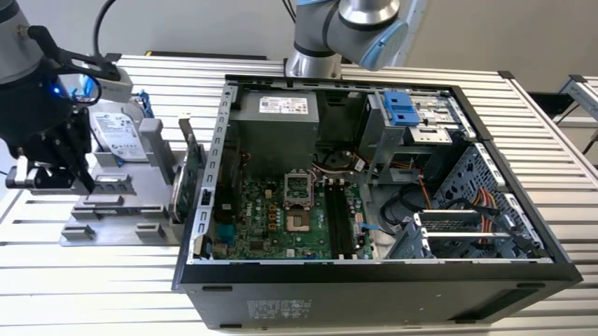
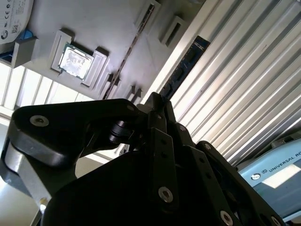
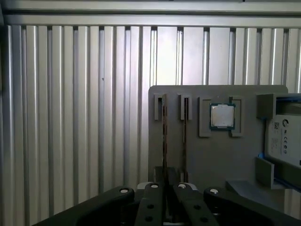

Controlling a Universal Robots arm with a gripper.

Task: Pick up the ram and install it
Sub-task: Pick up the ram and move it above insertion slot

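Note:
The ram (image 2: 184,68) is a thin dark stick with small chips, and it juts out from between the black fingers of my gripper (image 2: 157,101), which is shut on it. In the first wrist view the ram (image 3: 164,136) is edge-on, in line with a narrow slot of the grey fixture plate (image 3: 221,160), and its near end sits between the gripper (image 3: 165,188) fingers. I cannot tell whether the stick is clear of the slot. In the exterior view my gripper (image 1: 80,183) hangs over the plate's (image 1: 103,231) left part.
The fixture also carries a silver processor chip (image 3: 222,116), a second thin strip (image 3: 185,132), a hard drive (image 1: 120,136) and a green card (image 1: 192,178). The open computer case (image 1: 374,280) lies to the exterior view's right, with dark memory slots (image 1: 338,220) on its motherboard.

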